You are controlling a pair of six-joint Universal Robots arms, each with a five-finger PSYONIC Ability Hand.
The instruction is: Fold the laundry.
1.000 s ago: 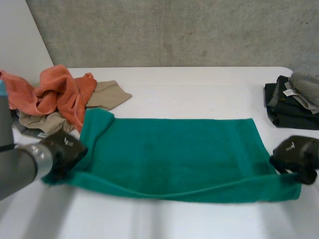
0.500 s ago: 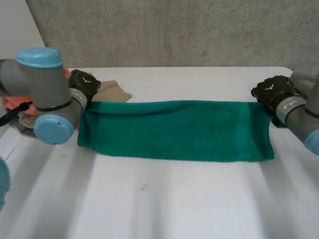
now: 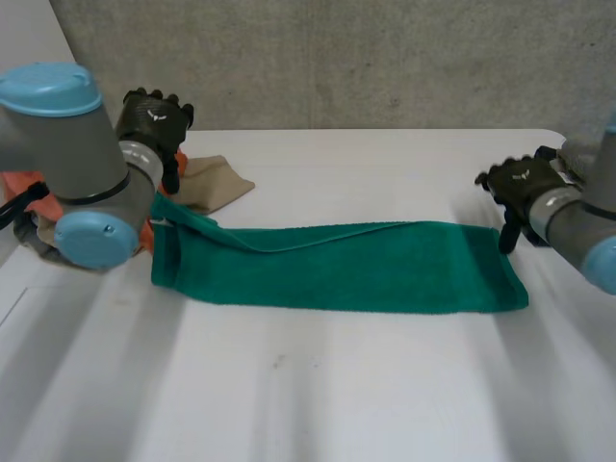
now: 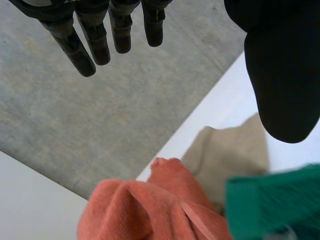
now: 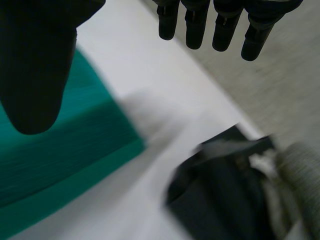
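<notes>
Green towel (image 3: 337, 265), folded into a long strip, lies across the middle of the white surface (image 3: 318, 385).
Left robot hand (image 3: 154, 120) hangs by its left end and right robot hand (image 3: 520, 183) by its right, fingers straight, holding nothing; orange cloth (image 4: 145, 205) and beige cloth (image 3: 207, 183) lie far left, dark clothes (image 5: 225, 190) far right.

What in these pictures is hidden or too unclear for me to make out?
Orange cloth: in the head view the left arm covers most of it.
Dark clothes pile: blurred in the right wrist view; garments cannot be told apart.
Green towel: the right wrist view's edge cuts it off.
</notes>
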